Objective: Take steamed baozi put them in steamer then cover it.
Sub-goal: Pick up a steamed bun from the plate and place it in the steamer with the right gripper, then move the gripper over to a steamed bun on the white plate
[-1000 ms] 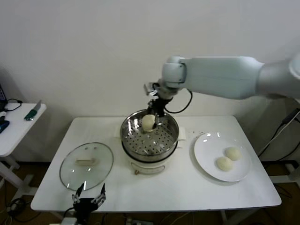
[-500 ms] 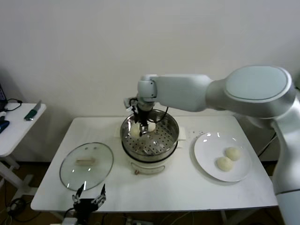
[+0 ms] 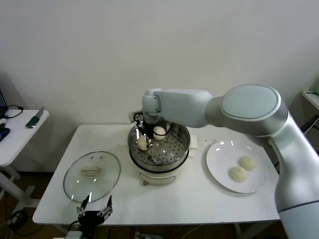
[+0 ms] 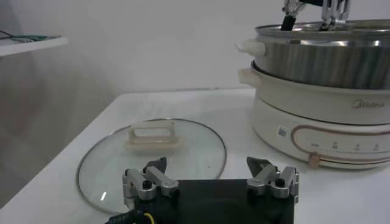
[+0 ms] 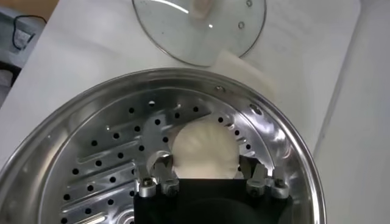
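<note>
The steamer point(image 3: 183, 145) stands mid-table on its white pot base. My right gripper point(image 3: 143, 139) reaches down into its left side and is shut on a cream-white baozi point(image 3: 142, 143), held low over the perforated bottom. In the right wrist view that baozi point(image 5: 204, 146) sits between my right gripper's point(image 5: 207, 163) fingers inside the steamer point(image 5: 116, 128). A second baozi point(image 3: 159, 131) lies at the steamer's back. Two more baozi point(image 3: 247, 162) point(image 3: 239, 174) lie on the white plate point(image 3: 222, 152). The glass cover point(image 3: 92, 175) lies flat at the table's left. My left gripper point(image 3: 94, 206) hangs open at the front edge.
The left wrist view shows the cover point(image 4: 152, 152) just beyond my open left gripper point(image 4: 210, 173), with the steamer point(image 4: 329, 58) to one side. The cover also shows in the right wrist view point(image 5: 201, 24). A small side table point(image 3: 20, 129) stands at the far left.
My right gripper has carried the baozi from above the steamer's back rim to its left side and down into the basket. The left arm has not moved.
</note>
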### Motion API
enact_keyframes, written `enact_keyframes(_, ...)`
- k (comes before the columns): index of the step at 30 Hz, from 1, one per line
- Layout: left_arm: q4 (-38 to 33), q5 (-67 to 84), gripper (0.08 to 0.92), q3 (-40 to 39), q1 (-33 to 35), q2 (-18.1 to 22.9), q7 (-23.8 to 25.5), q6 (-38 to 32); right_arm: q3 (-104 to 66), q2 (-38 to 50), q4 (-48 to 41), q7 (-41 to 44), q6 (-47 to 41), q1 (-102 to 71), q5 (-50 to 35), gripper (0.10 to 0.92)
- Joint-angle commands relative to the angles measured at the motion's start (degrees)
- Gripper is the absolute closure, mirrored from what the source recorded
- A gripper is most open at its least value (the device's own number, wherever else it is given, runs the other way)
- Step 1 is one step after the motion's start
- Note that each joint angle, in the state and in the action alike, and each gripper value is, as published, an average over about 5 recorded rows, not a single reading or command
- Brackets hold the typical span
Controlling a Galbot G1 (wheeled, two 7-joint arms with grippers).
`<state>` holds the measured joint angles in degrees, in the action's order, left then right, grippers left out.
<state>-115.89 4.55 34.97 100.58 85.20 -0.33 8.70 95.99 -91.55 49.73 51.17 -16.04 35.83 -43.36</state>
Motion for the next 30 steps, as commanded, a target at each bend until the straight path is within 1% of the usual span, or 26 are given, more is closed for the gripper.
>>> enact_keyframes(1,-0.18,-0.03,0.177,-0.17,0.05,0.21,0.02,0.14,-0.78,-0.62,-1.16,-0.65,-0.11,-1.60,0.74,0.312)
enact_keyframes(7,-0.25,-0.16,0.177,-0.20,0.16,0.34,0.05,0.27,-1.66,1.64,0.96,-0.87,-0.10,-0.53,0.51,0.218)
enact_keyframes(13,-0.41,-0.44,0.177,-0.33,0.22,0.70,0.08,0.44,-0.71,8.55,8.43,0.70,0.55,5.75,-1.07,0.203)
enact_keyframes(18,-0.67,-0.64,0.177,-0.38,0.35,0.96,0.11,0.58,1.73,17.81,17.18,2.57,1.51,12.19,-3.20,0.202)
enact_keyframes(24,-0.68,-0.95,0.177,-0.47,0.15,1.01,0.20,0.76,5.19,31.89,25.17,5.13,2.65,18.72,-4.10,0.203)
enact_keyframes(27,-0.57,-1.00,0.177,-0.55,0.06,1.03,0.21,0.76,8.32,37.87,27.88,6.57,4.00,20.97,-2.66,0.203)
enact_keyframes(30,-0.50,-1.09,0.177,-0.68,0.02,1.05,0.23,0.77,11.22,43.10,30.12,6.95,4.96,21.71,1.06,0.203)
